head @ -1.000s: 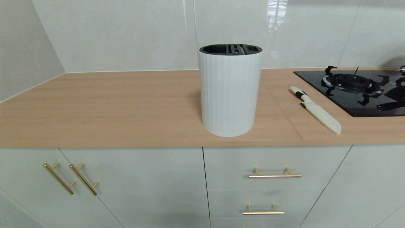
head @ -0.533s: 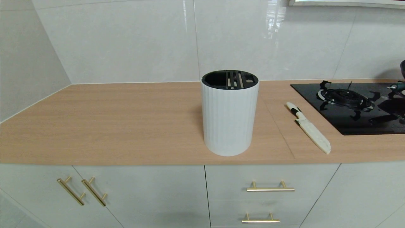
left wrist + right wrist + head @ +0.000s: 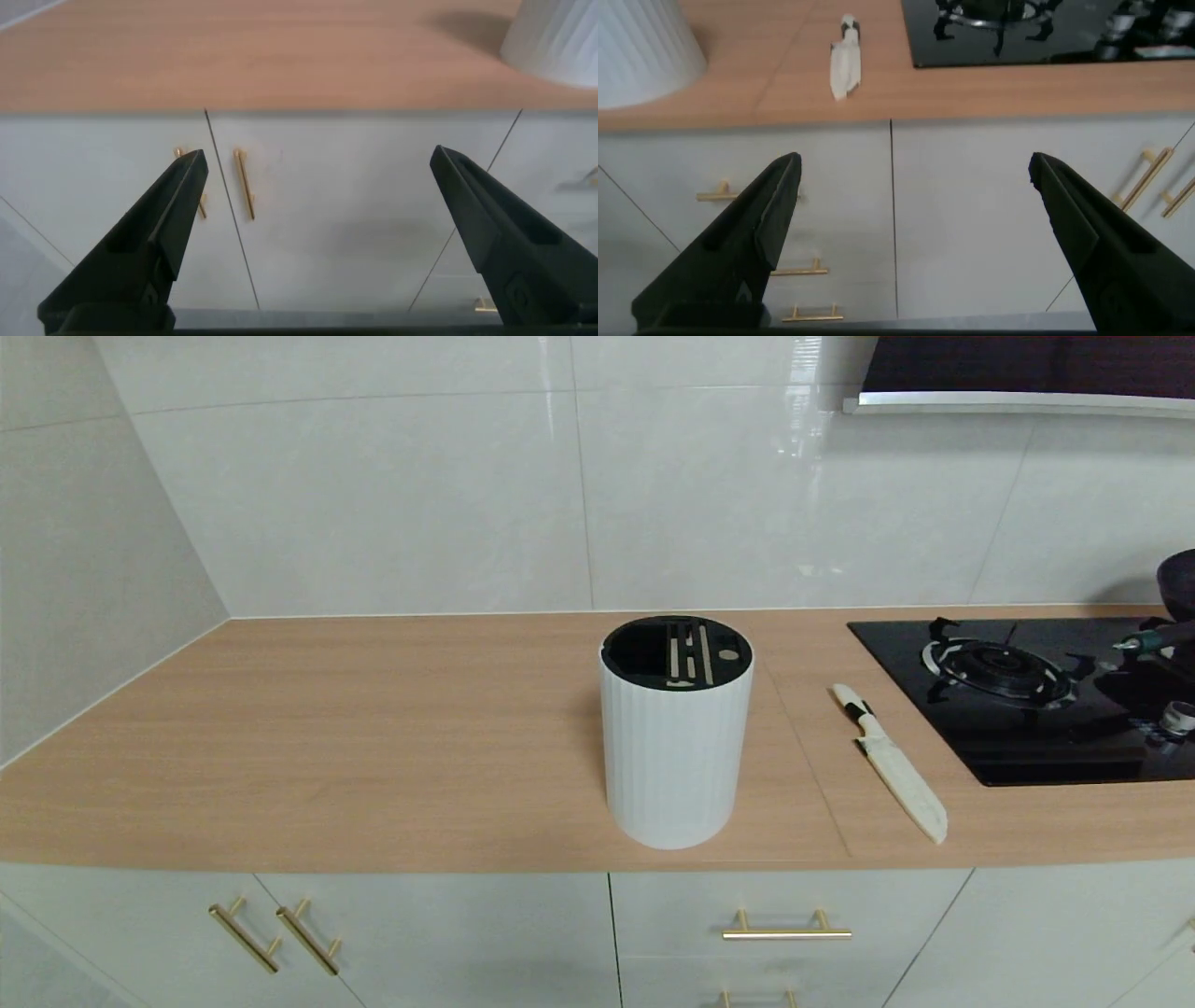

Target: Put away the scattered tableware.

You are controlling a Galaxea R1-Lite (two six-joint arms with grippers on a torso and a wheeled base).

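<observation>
A white ribbed holder [image 3: 676,742] with a black slotted top stands on the wooden counter [image 3: 373,728], near its front edge. A white knife [image 3: 890,775] with a black band on its handle lies flat to the holder's right, beside the hob; it also appears as the knife [image 3: 845,61] in the right wrist view. My left gripper [image 3: 318,168] is open, held in front of the cabinet doors below the counter, with the holder's base [image 3: 551,42] off to one side. My right gripper [image 3: 915,173] is open too, facing the cabinet fronts under the knife.
A black gas hob [image 3: 1027,695] takes up the counter's right end, with a dark pot [image 3: 1178,583] at its far edge. White cabinets with gold handles [image 3: 786,931] run below the counter. Tiled walls close off the back and left.
The head camera has risen and tilted: the whole picture shifted down, showing more wall and the holder's slotted top. The holder and knife have kept their places on the counter.
</observation>
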